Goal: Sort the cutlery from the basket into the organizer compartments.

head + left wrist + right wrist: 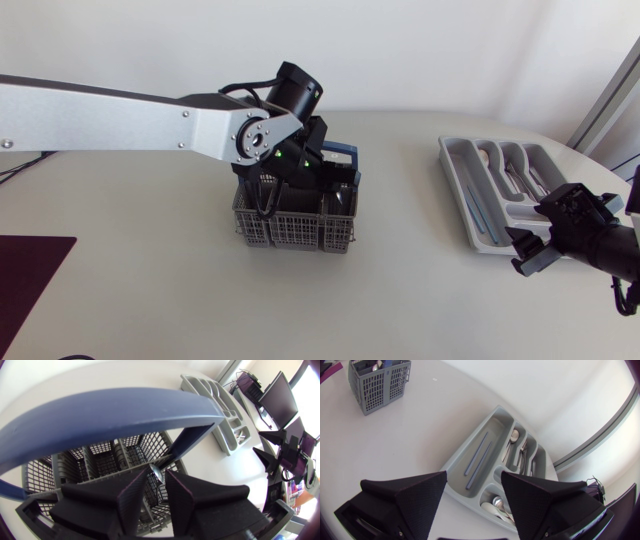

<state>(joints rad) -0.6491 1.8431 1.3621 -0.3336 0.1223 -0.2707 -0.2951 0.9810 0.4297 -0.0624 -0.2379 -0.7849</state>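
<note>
Nearest the overhead camera, the left arm [150, 115] runs from the left edge of the frame to the upper centre, where its wrist bends down into the grey mesh cutlery basket [295, 230]. The basket stands on the pale table [150, 300], and its blue handle [100, 410] arches ahead of the left gripper [157, 490]. That gripper's fingers [132, 495] are inside the basket, held a little apart, with the shiny end of a metal cutlery piece [158, 473] in the gap between them; neither finger visibly presses on it. At the right of the overhead frame lies the grey organizer [470, 190], well apart from the basket. The right gripper [535, 250] hovers at the lower right, just beside the organizer's near end, its fingers [415, 492] spread wide and holding nothing. Seen from the right wrist, spoons [512, 437] lie in the organizer's narrow compartments, and long slim pieces [477, 452] lie in its long one.
</note>
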